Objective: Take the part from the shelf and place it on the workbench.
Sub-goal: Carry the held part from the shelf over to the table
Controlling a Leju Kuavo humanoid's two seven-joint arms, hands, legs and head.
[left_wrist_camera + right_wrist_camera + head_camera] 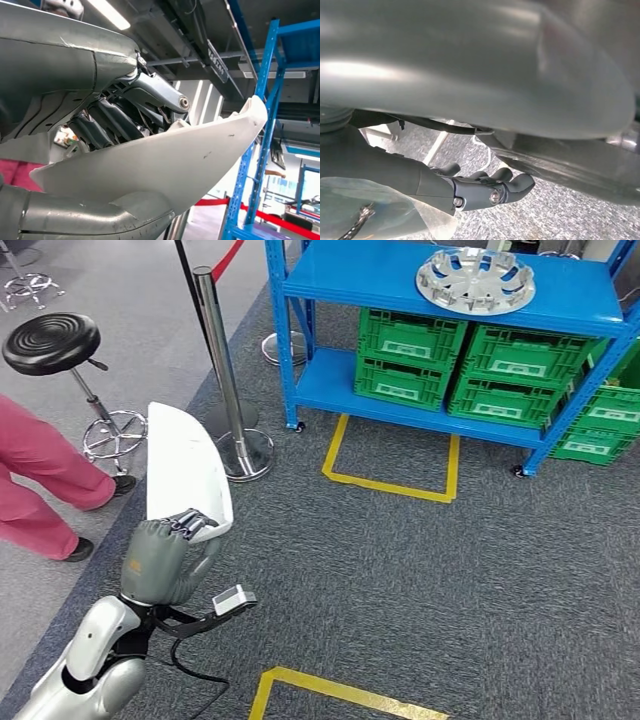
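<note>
My left hand (162, 558) grips the lower edge of a white curved panel part (185, 465), held upright low on the left, well away from the blue shelf (355, 285). In the left wrist view the dark fingers (113, 120) press on the part (170, 160) from one side and the thumb lies along the other. My right hand (478, 190) hangs above the grey carpet, fingers loosely stretched with nothing in them.
A silver wheel cover (475, 280) lies on the shelf's upper board, with green crates (411, 355) below. A chrome stanchion (219, 360), a black stool (53, 345) and a person's pink-trousered leg (38, 480) stand at the left. Yellow tape (392, 485) marks the carpet.
</note>
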